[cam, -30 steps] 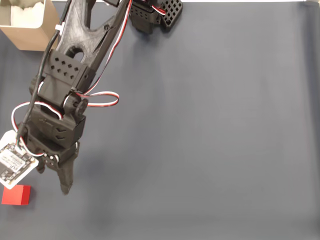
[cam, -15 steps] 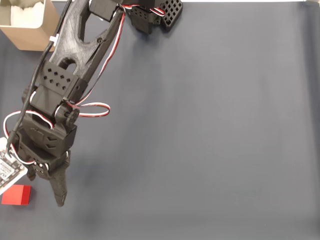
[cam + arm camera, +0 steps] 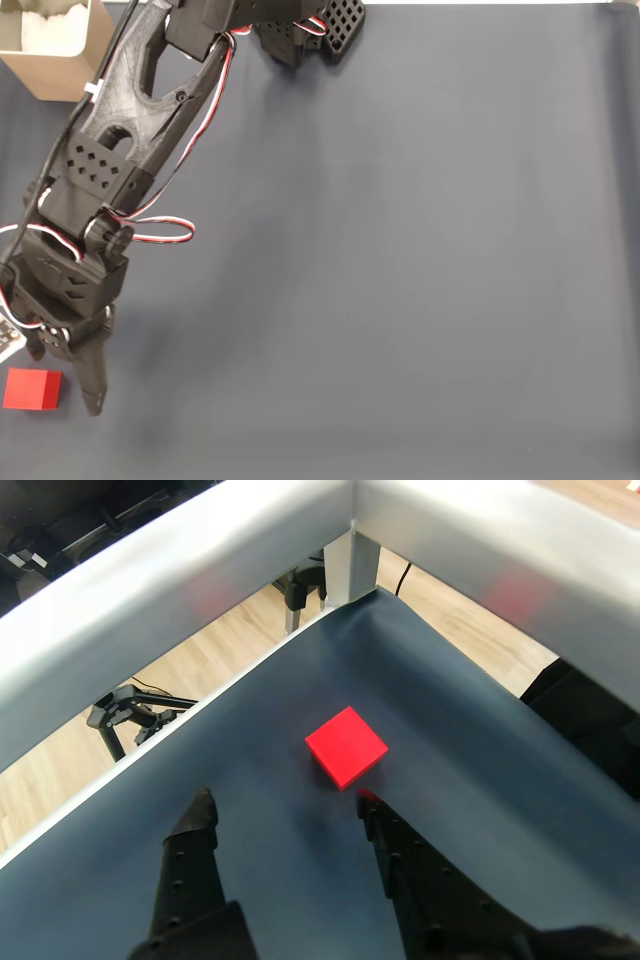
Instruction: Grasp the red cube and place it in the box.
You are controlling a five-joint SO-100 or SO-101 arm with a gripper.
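Down at the lower left of the fixed view, the gripper (image 3: 70, 385) has swung further left vs a sec ago: the whole black arm (image 3: 120, 160) now leans more toward the left edge, and the white tag on its wrist, fully visible before, is nearly cut off by the frame edge. Fingertip now sits just beside the red cube (image 3: 32, 389), right of it, not touching as far as I can see; earlier there was a clearer gap. Cube itself hasn't moved, same spot near the bottom-left corner on the dark mat (image 3: 420, 280). Red/white wire loop (image 3: 160, 232) shifted left w/ the arm. Wrist view: gripper (image 3: 285, 800) is spread wide, nothing between the fingers, left finger (image 3: 195, 825) and right finger (image 3: 385, 830) either side of bare mat; red cube (image 3: 346, 745) lies just past the tips, a bit closer to the right one, flat on the mat. Box (image 3: 55, 50) sits at the upper-left corner of the fixed view, tan walls, open top, well apart from the cube; something pale and crumpled shows inside it at the top edge, can't tell what. Arm base (image 3: 305, 30) at top centre, unchanged.
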